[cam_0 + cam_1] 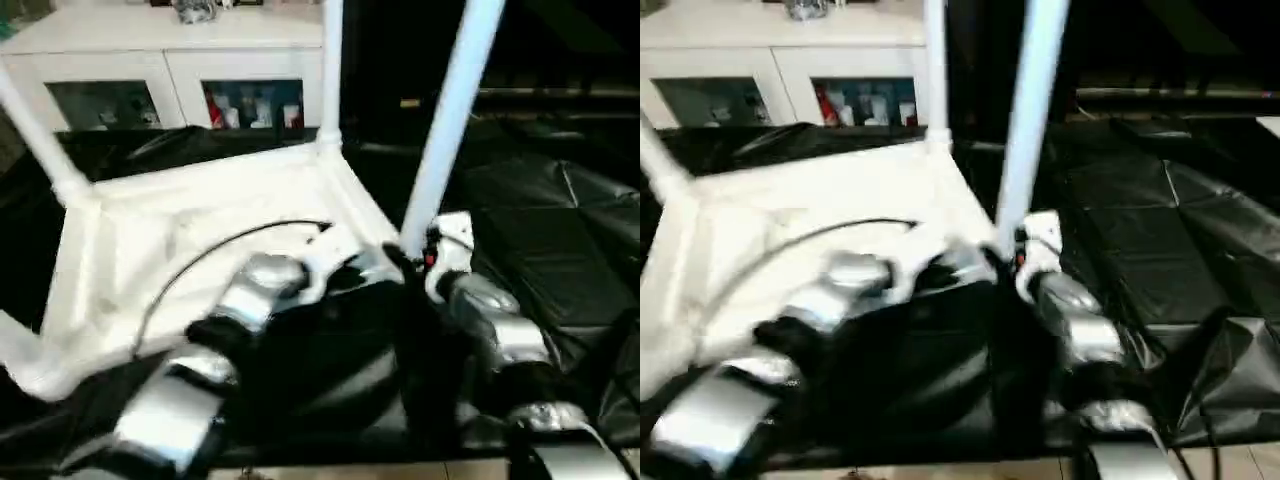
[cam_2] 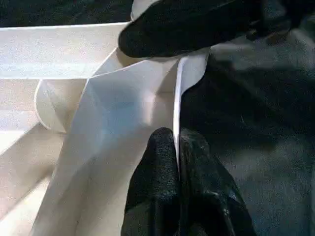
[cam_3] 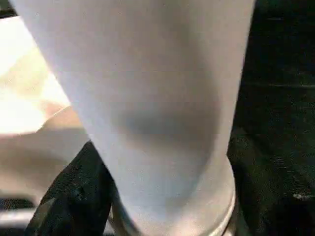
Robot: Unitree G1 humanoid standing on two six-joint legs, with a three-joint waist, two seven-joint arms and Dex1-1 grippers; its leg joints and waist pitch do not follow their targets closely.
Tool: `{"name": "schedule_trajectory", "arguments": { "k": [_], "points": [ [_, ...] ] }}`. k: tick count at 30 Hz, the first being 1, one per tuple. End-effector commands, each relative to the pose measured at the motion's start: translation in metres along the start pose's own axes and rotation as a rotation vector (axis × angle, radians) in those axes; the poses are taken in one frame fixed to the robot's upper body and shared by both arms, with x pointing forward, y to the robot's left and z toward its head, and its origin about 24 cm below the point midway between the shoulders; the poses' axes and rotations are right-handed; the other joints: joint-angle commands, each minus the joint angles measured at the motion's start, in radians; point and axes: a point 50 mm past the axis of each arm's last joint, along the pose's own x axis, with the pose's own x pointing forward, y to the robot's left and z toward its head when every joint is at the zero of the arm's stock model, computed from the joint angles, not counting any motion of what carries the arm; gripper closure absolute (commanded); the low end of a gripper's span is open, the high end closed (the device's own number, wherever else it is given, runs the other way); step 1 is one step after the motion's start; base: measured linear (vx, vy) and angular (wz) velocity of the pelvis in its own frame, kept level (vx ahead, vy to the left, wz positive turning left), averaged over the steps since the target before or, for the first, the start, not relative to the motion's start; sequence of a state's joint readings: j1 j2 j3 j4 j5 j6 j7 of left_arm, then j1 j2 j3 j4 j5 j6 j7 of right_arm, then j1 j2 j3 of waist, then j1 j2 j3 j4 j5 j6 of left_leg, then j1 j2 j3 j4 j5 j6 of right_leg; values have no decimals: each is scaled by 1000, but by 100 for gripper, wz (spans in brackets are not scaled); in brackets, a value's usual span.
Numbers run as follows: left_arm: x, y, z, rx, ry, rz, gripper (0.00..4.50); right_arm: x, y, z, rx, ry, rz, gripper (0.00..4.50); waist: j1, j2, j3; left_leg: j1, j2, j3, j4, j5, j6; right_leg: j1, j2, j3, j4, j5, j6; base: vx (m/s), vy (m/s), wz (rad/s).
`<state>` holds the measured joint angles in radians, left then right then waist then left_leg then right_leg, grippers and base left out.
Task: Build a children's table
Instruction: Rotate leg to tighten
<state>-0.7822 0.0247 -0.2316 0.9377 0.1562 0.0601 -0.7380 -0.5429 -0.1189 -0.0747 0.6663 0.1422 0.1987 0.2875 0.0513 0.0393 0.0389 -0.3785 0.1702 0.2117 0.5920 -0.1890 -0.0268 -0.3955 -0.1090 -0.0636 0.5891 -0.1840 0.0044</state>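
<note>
White tabletop (image 1: 200,215) upside down on black table (image 1: 560,230), legs up.
Left to right: far-left leg (image 1: 35,135) leaning out from its corner; back leg (image 1: 331,70) straight up in its socket; left gripper (image 2: 176,162) pressed together, pinching thin tabletop rim; near-right leg (image 1: 455,110) tilted a bit, foot at the near-right corner socket; right gripper (image 1: 428,262) low at that leg's base, one black finger (image 3: 74,196) beside the leg, hard to tell if spread or gripping. White cabinet (image 1: 160,60) behind.
</note>
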Motion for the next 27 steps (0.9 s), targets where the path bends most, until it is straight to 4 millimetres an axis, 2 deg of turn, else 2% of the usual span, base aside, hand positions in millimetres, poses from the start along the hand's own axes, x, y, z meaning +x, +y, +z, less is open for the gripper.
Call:
{"name": "schedule_trajectory", "arguments": {
  "k": [1,4,5,6,7,10,14,15,18,20,22,24,27],
  "points": [
    [16,-17,3,-56,-40,19,450,6,20,-20,14,85,18,152,-5,-15,-49,24,58,-38,-86,-318,-6,25,-53,38,-91,-370,-185,0,0,0],
    [22,-30,6,-5,-52,-49,450,8,30,-18,-74,70,65,152,-5,-19,-51,17,55,-36,-84,-284,20,31,-54,38,-89,-329,-180,0,0,0],
    [22,-29,5,1,-51,-52,450,8,31,-16,-89,62,80,152,-4,-16,-52,16,55,-36,-83,-274,30,32,-54,38,-88,-323,-181,0,0,0],
    [21,-29,4,2,-48,-47,450,8,31,-15,-90,52,83,120,-6,-18,-53,14,55,-35,-82,-265,39,33,-54,37,-87,-313,-181,0,0,0],
    [20,-28,3,6,-48,-46,450,8,31,-14,-83,43,89,102,-5,-17,-53,14,56,-36,-82,-262,42,33,-55,38,-87,-311,-183,0,0,0],
    [12,-19,-2,38,-44,-37,450,5,25,0,-44,-49,121,84,-6,-18,-56,12,57,-36,-81,-255,61,36,-55,37,-84,-294,-188,0,0,0],
    [4,-13,-6,46,-50,-49,450,0,16,9,-100,-80,164,55,-7,-18,-57,12,58,-33,-78,-233,77,36,-53,36,-80,-254,-208,0,0,0],
    [0,-10,-9,57,-52,-65,450,-4,12,13,-130,-84,201,37,-5,-20,-59,10,56,-32,-75,-220,86,38,-53,36,-79,-241,-209,0,0,0],
    [-14,-4,-17,78,-55,-130,450,-22,6,15,-195,-25,416,24,-1,-21,-55,4,58,-30,-71,-208,118,39,-54,35,-77,-233,-210,0,0,0],
    [-21,-2,-20,91,-53,-170,450,-32,4,13,-231,11,528,24,6,-20,-55,4,59,-30,-71,-199,122,42,-51,33,-76,-248,-204,0,0,0],
    [-28,0,-22,92,-56,-213,450,-41,2,11,-265,40,602,24,8,-19,-55,6,62,-30,-72,-206,113,39,-51,33,-77,-264,-206,0,0,0],
    [-34,1,-23,75,-71,-278,450,-45,-1,11,-295,53,636,24,7,-18,-55,4,64,-30,-74,-209,101,37,-52,33,-74,-276,-214,0,0,0],
    [-39,1,-24,72,-71,-322,450,-48,-2,11,-298,76,666,24,7,-16,-56,9,66,-30,-74,-212,93,33,-51,34,-72,-254,-231,0,0,0]
  ]
}}
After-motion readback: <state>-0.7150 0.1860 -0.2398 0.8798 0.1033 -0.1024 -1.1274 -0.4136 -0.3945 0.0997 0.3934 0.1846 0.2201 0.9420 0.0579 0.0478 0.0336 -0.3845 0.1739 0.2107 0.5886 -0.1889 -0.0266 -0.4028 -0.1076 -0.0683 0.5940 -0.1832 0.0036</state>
